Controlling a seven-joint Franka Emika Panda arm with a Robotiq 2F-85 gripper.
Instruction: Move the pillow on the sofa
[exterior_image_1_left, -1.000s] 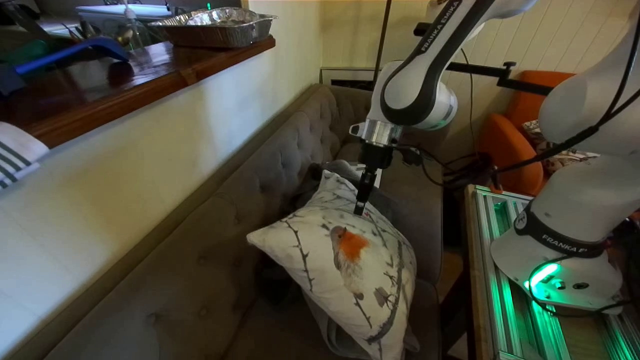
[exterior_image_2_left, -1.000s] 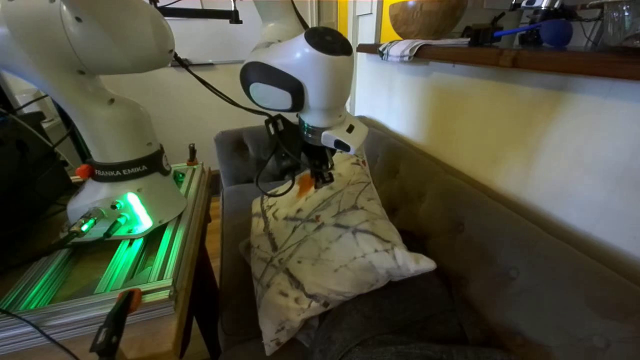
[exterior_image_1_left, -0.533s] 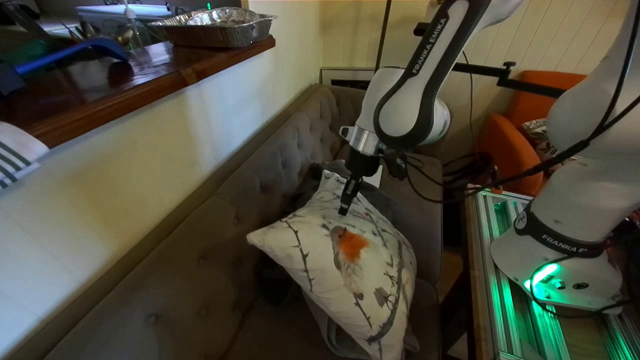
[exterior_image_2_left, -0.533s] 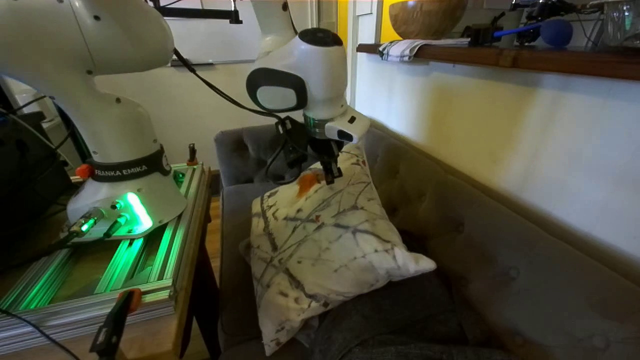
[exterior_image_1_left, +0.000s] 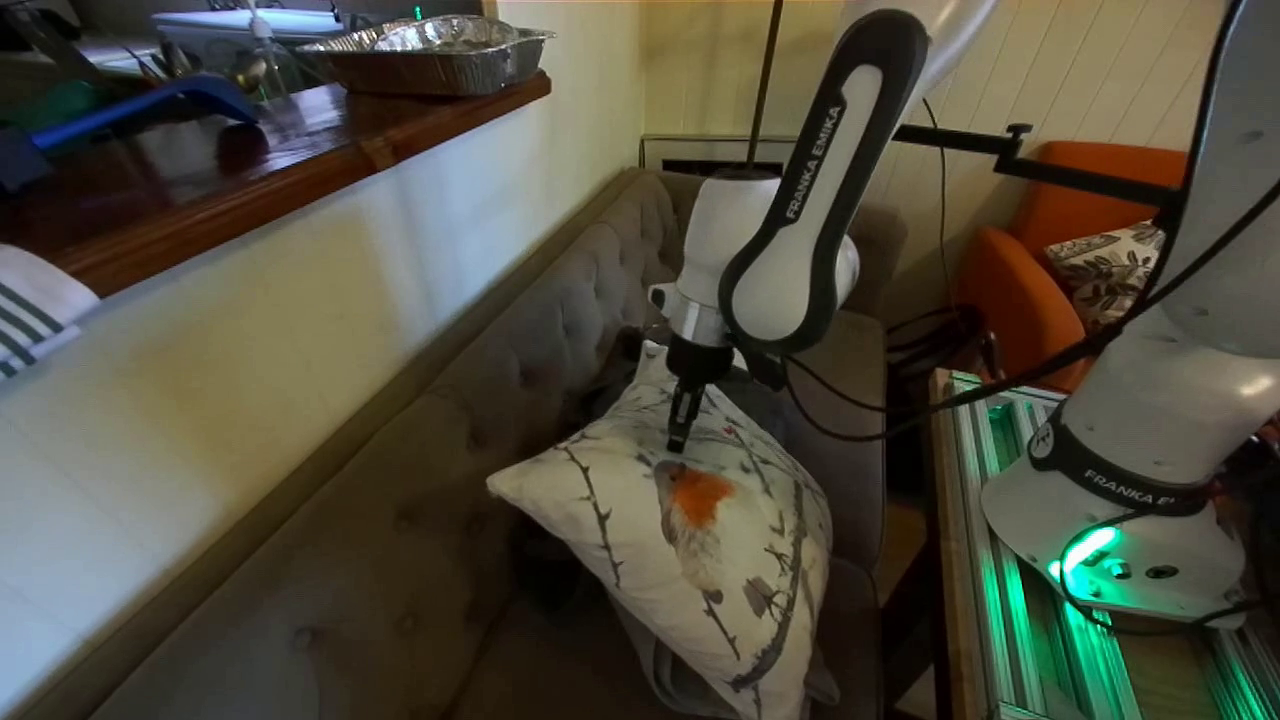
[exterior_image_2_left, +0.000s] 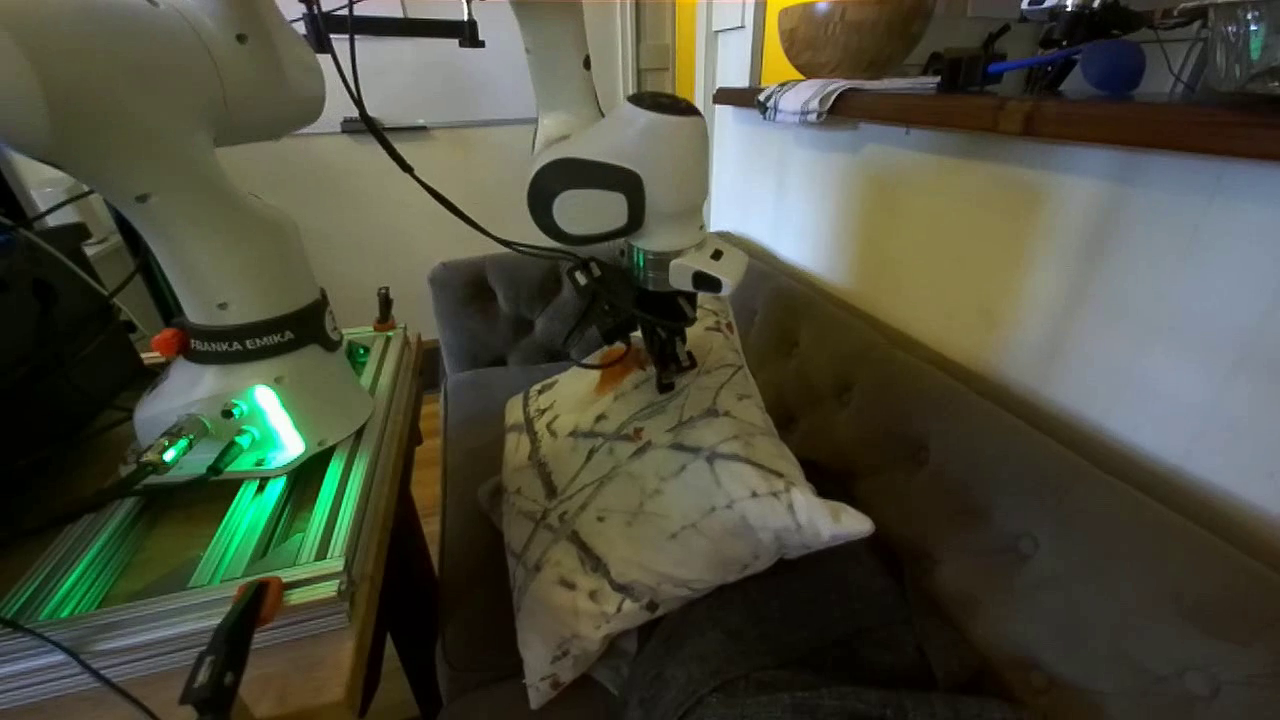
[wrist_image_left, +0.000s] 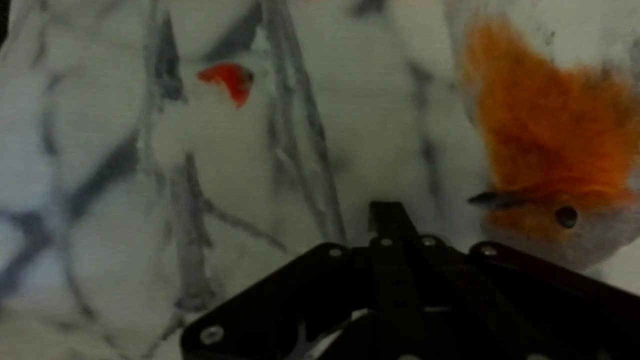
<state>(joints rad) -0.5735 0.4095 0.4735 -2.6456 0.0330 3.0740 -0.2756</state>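
Up on the counter (exterior_image_1_left: 340, 140), higher than the fingers (wrist_image_left: 390, 220) and well apart, sits a foil tray (exterior_image_1_left: 440, 72), contents unreadable. And down come the fingers, lower than a moment ago, drawn together over the pillow (exterior_image_1_left: 735, 540) on the sofa (exterior_image_1_left: 430, 500); whether they pinch cloth, I can't tell.

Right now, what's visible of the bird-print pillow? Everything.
The pillow is plump, off-white, apparently cloth, with pointed corners and a print of grey branches, red spots and an orange-breasted bird. It lies askew on the grey sofa, overlapping dark fabric. The gripper points down at its upper face; contact is unclear.
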